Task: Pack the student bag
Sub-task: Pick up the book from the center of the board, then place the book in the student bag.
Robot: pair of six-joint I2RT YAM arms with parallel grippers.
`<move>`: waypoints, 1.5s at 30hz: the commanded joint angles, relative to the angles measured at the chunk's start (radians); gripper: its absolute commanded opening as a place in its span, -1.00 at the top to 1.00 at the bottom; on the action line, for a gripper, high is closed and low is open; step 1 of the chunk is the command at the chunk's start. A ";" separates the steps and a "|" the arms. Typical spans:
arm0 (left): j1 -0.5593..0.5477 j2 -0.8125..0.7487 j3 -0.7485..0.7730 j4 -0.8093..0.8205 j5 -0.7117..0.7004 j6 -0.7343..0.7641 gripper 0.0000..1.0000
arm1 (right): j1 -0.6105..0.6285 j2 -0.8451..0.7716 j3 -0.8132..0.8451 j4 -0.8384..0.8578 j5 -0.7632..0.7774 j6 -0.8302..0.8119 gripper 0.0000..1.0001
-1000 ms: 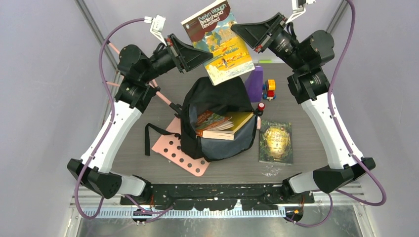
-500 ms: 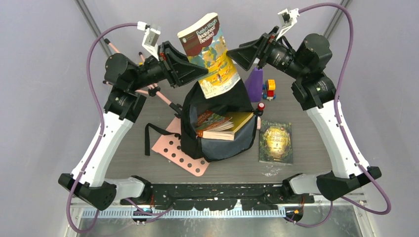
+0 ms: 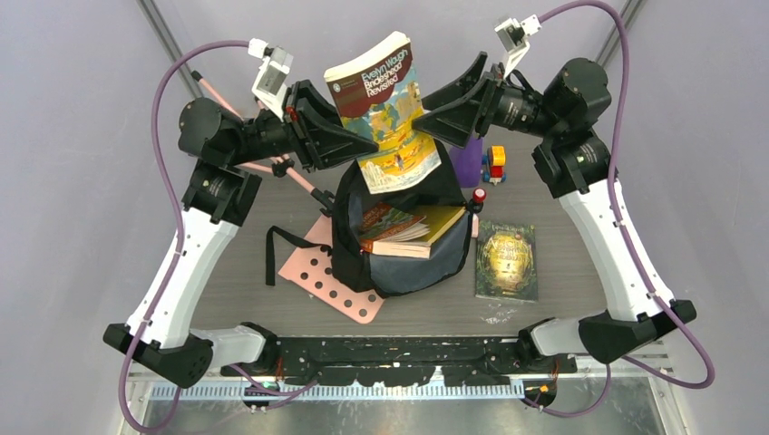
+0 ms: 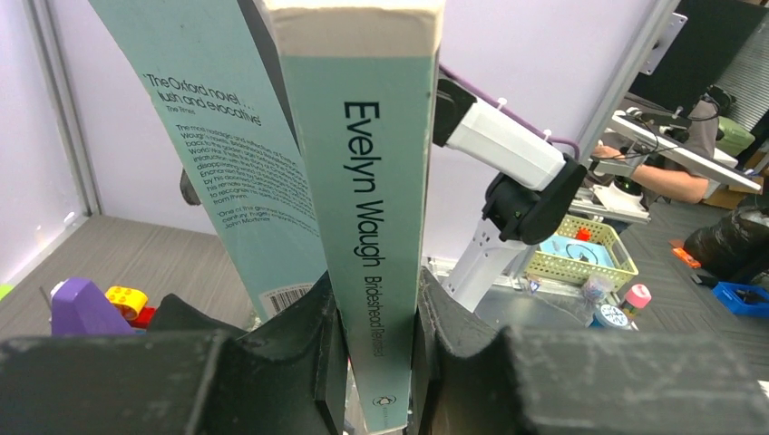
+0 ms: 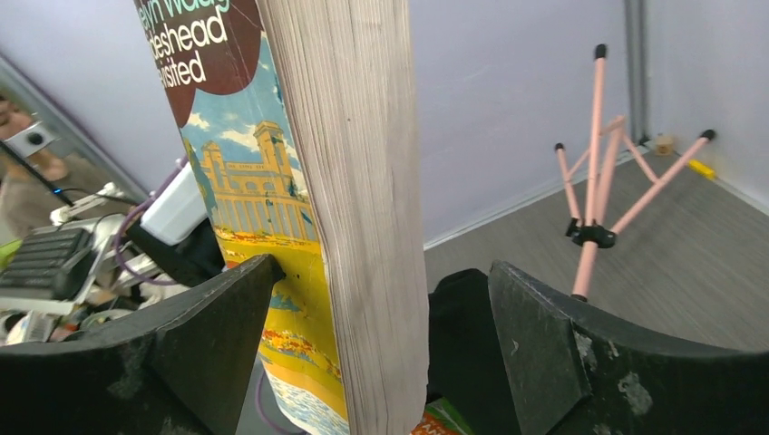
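Observation:
A paperback, "Brideshead Revisited" [image 3: 381, 113], hangs in the air over the open mouth of the student bag [image 3: 399, 177]. The bag is black with a grey lining and stands in the middle of the table. My left gripper [image 3: 352, 136] is shut on the book's turquoise spine [image 4: 376, 227], pads pressing both sides near its lower end. My right gripper [image 3: 426, 107] stands open around the book's page edge [image 5: 363, 181], with a gap on each side of its fingers [image 5: 544, 344]. Two books [image 3: 399, 228] lie inside the bag.
A dark green book [image 3: 506, 261] lies on the table right of the bag. A pink perforated board [image 3: 331, 285] pokes out under its left side. Behind the bag are a purple block [image 3: 467, 154], coloured toy blocks [image 3: 494, 163] and a pink folding stand [image 5: 594, 181].
My right gripper has opened and let go of the book. The left gripper, still holding it, has carried it a little left and turned it more upright.

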 commanded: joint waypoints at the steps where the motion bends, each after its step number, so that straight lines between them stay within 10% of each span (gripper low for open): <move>1: -0.003 -0.006 0.074 0.117 0.005 0.014 1.00 | 0.034 0.040 0.055 0.079 -0.125 0.082 -0.89; 10: -0.003 0.005 0.087 -0.086 -0.070 0.181 1.00 | 0.099 0.055 0.094 0.089 -0.153 0.066 -0.66; 15: -0.003 -0.005 0.077 -0.251 -0.212 0.321 1.00 | 0.099 -0.004 0.067 -0.004 -0.057 -0.066 0.69; 17: -0.003 -0.016 0.068 -0.326 -0.269 0.384 0.75 | 0.100 -0.040 0.056 -0.099 0.017 -0.165 0.95; 21: -0.003 -0.083 -0.009 -0.427 -0.362 0.523 -0.48 | 0.100 -0.138 -0.016 -0.259 0.126 -0.358 0.99; 25: -0.003 -0.153 -0.073 -0.554 -0.441 0.628 -0.84 | 0.100 -0.204 -0.110 -0.311 0.174 -0.486 0.99; 45: -0.074 -0.203 -0.232 -0.676 -0.518 0.675 -0.75 | 0.099 -0.227 -0.408 -0.025 0.240 -0.683 0.99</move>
